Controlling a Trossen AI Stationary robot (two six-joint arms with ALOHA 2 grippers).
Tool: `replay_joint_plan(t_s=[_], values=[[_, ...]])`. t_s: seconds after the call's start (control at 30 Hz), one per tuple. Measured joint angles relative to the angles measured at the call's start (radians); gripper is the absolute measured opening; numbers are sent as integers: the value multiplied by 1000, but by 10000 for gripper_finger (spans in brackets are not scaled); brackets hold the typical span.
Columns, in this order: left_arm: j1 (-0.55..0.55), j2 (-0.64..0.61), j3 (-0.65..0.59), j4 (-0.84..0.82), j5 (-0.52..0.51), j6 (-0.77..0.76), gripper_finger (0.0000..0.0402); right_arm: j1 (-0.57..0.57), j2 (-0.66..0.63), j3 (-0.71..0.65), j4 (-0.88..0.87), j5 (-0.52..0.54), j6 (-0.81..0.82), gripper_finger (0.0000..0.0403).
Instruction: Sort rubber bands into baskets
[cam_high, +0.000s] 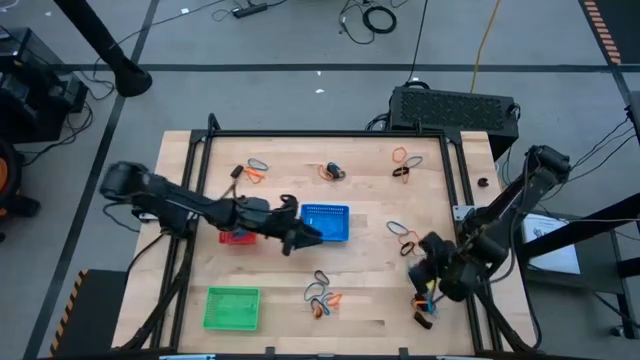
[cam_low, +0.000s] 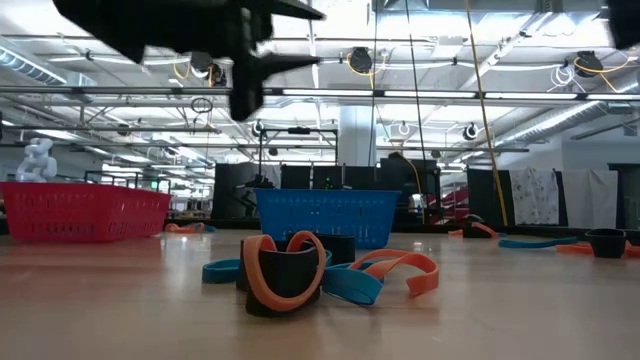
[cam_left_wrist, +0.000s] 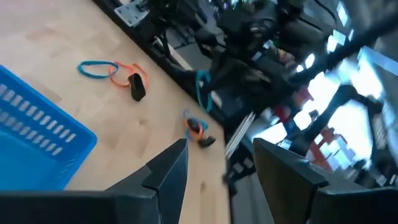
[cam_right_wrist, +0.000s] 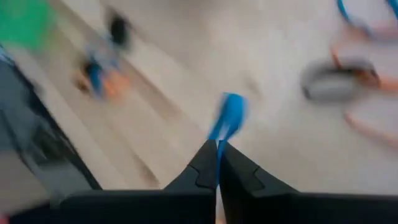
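My right gripper (cam_right_wrist: 217, 146) is shut on a blue rubber band (cam_right_wrist: 229, 115) above the table's near right part (cam_high: 432, 285). The left wrist view shows that band (cam_left_wrist: 202, 90) hanging under the right arm. My left gripper (cam_high: 296, 226) stands open beside the left end of the blue basket (cam_high: 328, 222), above the table, with nothing between its fingers (cam_left_wrist: 168, 177). The red basket (cam_high: 236, 238) lies partly hidden under the left arm. The green basket (cam_high: 231, 307) sits near the front left. Loose rubber bands (cam_high: 320, 295) lie in small heaps on the wood. My right gripper pinches the blue rubber band between its two fingertips, at one end of the loop (cam_right_wrist: 219, 142). The fingers slant down from above. The rest of the band reaches out past the tips and is lifted clear of the table.
More heaps of bands lie at the far left (cam_high: 255, 171), far middle (cam_high: 333, 172), far right (cam_high: 402, 165), right of the blue basket (cam_high: 403, 236) and near the right corner (cam_high: 425, 316). A black frame (cam_high: 330, 134) borders the table. A black box (cam_high: 455, 105) stands behind it.
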Motion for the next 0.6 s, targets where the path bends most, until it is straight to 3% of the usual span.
replay_joint_plan(t_s=[0.2, 0.43, 0.6], values=[[14, 189, 79, 196, 8, -107, 187, -132, -6, 1, 211, 101, -206, 0], [15, 283, 258, 112, 67, -26, 187, -283, -7, 2, 548, 85, -518, 0], [16, 339, 359, 110, 133, -15, 187, -350, -7, 2, 682, 31, -648, 0]])
